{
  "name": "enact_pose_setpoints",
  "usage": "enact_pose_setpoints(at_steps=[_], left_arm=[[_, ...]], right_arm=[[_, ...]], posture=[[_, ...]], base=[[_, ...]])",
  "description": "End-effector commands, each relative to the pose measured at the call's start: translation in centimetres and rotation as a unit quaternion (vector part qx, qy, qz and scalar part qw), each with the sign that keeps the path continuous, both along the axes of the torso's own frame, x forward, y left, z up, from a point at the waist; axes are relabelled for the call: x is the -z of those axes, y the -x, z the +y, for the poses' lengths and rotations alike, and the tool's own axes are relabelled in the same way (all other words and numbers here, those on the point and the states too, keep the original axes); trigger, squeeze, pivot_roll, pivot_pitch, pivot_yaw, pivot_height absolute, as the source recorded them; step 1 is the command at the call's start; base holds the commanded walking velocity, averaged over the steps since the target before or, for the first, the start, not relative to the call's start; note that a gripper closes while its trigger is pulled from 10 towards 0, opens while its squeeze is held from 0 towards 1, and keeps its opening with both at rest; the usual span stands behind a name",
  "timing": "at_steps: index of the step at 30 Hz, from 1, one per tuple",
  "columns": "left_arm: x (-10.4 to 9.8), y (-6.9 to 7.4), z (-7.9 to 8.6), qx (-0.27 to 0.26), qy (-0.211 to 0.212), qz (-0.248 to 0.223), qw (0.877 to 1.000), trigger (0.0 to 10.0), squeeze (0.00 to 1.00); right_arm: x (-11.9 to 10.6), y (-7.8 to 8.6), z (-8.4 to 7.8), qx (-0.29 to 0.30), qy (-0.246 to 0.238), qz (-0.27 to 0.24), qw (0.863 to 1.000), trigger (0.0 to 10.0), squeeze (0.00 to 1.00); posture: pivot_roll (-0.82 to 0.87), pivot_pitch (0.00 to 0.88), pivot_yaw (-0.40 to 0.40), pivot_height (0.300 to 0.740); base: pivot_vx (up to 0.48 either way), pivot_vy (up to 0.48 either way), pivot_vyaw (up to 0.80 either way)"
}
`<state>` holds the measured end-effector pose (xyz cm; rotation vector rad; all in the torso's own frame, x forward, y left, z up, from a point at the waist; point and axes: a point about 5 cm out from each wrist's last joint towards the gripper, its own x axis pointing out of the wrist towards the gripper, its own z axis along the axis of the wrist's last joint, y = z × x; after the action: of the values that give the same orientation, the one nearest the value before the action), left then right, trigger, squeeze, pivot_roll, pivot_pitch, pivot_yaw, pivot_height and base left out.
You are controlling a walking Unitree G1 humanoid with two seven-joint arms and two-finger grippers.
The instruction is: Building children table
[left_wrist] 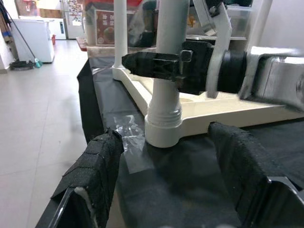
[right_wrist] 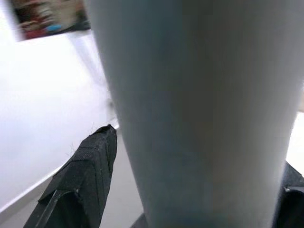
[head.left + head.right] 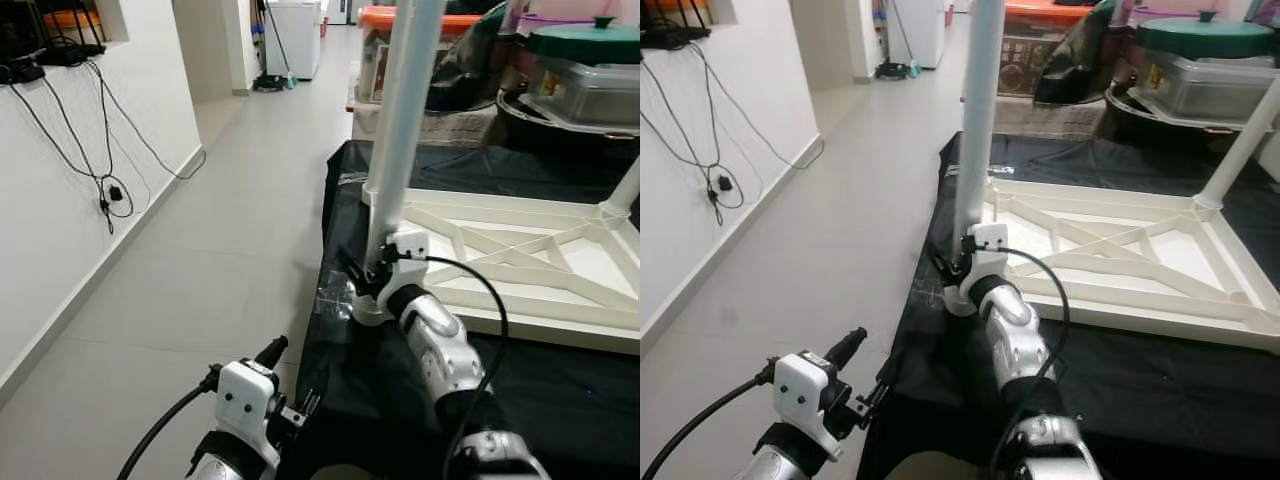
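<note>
We have the upturned white table frame (image 3: 1120,260) lying on the black-covered tabletop (image 3: 1160,390). Our right gripper (image 3: 372,272) clasps the near table leg (image 3: 400,130) between its fingers, low, just above its corner socket. Our left gripper (image 1: 166,185) waits nearby, fingers spread and empty. Another leg (image 3: 1240,150) already stands; we judge this one is being seated.

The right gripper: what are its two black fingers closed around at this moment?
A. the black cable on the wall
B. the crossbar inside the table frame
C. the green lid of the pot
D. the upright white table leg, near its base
D. The right gripper clamps the upright white table leg just above the corner socket of the upside-down table frame; the left gripper waits open, short of the socket.
</note>
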<state>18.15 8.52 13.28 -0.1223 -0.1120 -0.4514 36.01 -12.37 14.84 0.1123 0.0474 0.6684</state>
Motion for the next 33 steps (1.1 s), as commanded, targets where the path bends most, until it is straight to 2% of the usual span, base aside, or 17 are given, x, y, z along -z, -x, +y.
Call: enact_pose_setpoints(at_steps=[1,3,5,7,8,11,17,18,21,22,25,27,28,30,31,32,33], left_arm=[[-0.1,0.1,0.0,0.003,-0.002,-0.006,1.0,10.0,0.0],[-0.1,0.1,0.0,0.003,-0.002,-0.006,1.0,10.0,0.0],[0.0,0.2,-0.1,0.005,-0.001,-0.006,1.0,10.0,0.0],[0.0,0.2,-0.1,0.005,-0.001,-0.006,1.0,10.0,0.0],[0.1,0.2,-0.1,0.005,-0.002,-0.005,1.0,10.0,0.0],[0.2,0.2,-0.2,0.006,-0.001,-0.004,1.0,10.0,0.0],[0.2,0.3,-0.2,0.007,-0.001,-0.002,1.0,10.0,0.0],[0.3,0.3,-0.1,0.007,0.0,-0.002,1.0,10.0,0.0],[0.3,0.3,-0.1,0.008,0.0,-0.002,1.0,10.0,0.0],[0.3,0.2,-0.1,0.006,0.0,-0.001,1.0,10.0,0.0],[0.4,0.2,-0.1,0.005,0.0,0.0,1.0,10.0,0.0],[0.6,0.2,0.1,0.001,0.0,0.004,1.0,10.0,0.0],[0.6,0.2,0.1,0.001,0.0,0.004,1.0,10.0,0.0],[0.7,0.2,0.2,0.0,-0.001,0.005,1.0,10.0,0.0],[0.7,0.2,0.2,0.0,-0.001,0.005,1.0,10.0,0.0],[0.7,0.2,0.2,0.0,-0.001,0.005,1.0,10.0,0.0],[0.7,0.2,0.3,-0.001,-0.001,0.006,1.0,10.0,0.0]], right_arm=[[0.8,0.5,1.6,-0.108,-0.003,0.042,0.993,10.0,0.0],[0.8,0.5,1.6,-0.108,-0.003,0.042,0.993,10.0,0.0],[0.7,0.6,1.3,-0.215,0.023,0.067,0.974,10.0,0.0],[0.7,0.6,1.3,-0.215,0.023,0.067,0.974,10.0,0.0],[0.7,0.8,1.4,-0.265,0.038,0.075,0.96,10.0,0.0],[0.5,0.8,2.0,-0.311,0.058,0.071,0.946,10.0,0.0],[0.1,0.9,2.9,-0.34,0.043,0.065,0.937,10.0,0.0],[0.0,1.0,3.2,-0.357,0.033,0.063,0.931,0.0,0.0],[0.0,1.1,3.4,-0.364,0.034,0.058,0.929,0.0,0.0],[0.2,0.9,3.6,-0.33,0.042,0.048,0.942,0.0,0.0],[0.5,0.6,3.7,-0.292,0.052,0.051,0.954,0.0,0.0],[1.6,-0.2,3.2,-0.154,0.101,0.048,0.982,0.0,0.0],[1.6,-0.2,3.2,-0.154,0.101,0.048,0.982,0.0,0.0],[2.1,-1.0,2.0,-0.031,0.125,0.047,0.991,0.0,0.0],[2.2,-1.2,1.4,0.013,0.132,0.047,0.99,0.0,0.0],[2.2,-1.2,1.4,0.013,0.132,0.047,0.99,0.0,0.0],[2.2,-1.6,0.2,0.093,0.134,0.053,0.985,0.0,0.0]], posture=[[0.05,0.0,-0.031,0.74],[0.05,0.0,-0.031,0.74],[0.06,0.0,-0.033,0.74],[0.06,0.0,-0.033,0.74],[0.06,0.0,-0.033,0.74],[0.07,0.0,-0.035,0.74],[0.07,0.0,-0.029,0.74],[0.07,0.0,-0.029,0.74],[0.07,0.0,-0.029,0.74],[0.07,0.0,-0.029,0.74],[0.07,0.0,-0.031,0.74],[0.05,0.0,-0.025,0.74],[0.05,0.0,-0.025,0.74],[0.05,0.0,-0.022,0.74],[0.05,0.0,-0.024,0.74],[0.05,0.0,-0.024,0.74],[0.05,0.0,-0.021,0.74]], base=[[0.0,0.0,0.0],[0.0,0.0,0.0],[0.0,0.0,0.0],[0.0,0.0,0.0],[0.0,0.0,0.0],[0.0,0.0,0.0],[0.0,0.0,0.0],[0.0,0.0,0.0],[0.0,0.0,0.0],[0.0,0.0,0.0],[0.0,0.0,0.0],[0.0,0.0,0.0],[0.0,0.0,0.0],[0.0,0.0,0.0],[0.0,0.0,0.0],[0.0,0.0,0.0],[0.0,0.0,0.0]])
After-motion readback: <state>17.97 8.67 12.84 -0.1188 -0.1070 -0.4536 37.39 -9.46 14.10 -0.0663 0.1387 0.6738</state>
